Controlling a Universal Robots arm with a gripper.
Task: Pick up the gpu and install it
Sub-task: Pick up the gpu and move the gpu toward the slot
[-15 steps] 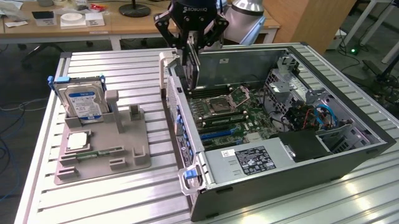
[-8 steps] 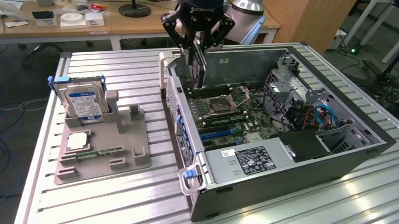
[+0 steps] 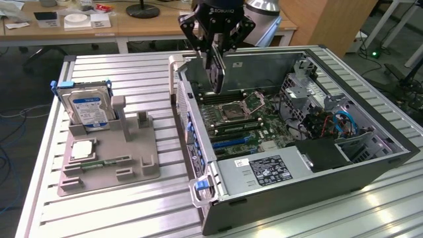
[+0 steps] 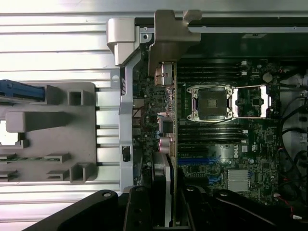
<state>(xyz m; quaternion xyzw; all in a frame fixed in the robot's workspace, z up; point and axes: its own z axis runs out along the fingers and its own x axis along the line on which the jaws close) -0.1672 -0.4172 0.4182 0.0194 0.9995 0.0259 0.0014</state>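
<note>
Gpu (image 3: pixel 217 74) is off the table and up in the air. It hangs on edge, bracket end toward the far wall of the case (image 3: pixel 370 163), over the far left part of the motherboard (image 3: pixel 264 124). In the wrist view I see the gpu (image 4: pixel 166 77) edge-on, running alongside the rear wall of the case, with the CPU socket (image 4: pixel 211 103) just beside it.

My gripper (image 3: pixel 217 52) is clamped narrow on the card's upper edge, one finger on each face. The wrist view shows the gripper (image 4: pixel 166 211) the same way, with the board pinched between the dark fingers.

So I judge the pick-up done and the install not. The card's lower edge looks clear of the board, though I can't be sure from this angle how close it sits to the blue slots (image 3: pixel 231 141).

Further out, on the exterior view's left, the grey holder (image 3: pixel 112 158) stands well apart from the case with the hard drive (image 3: pixel 89 109) upright in it.
</note>
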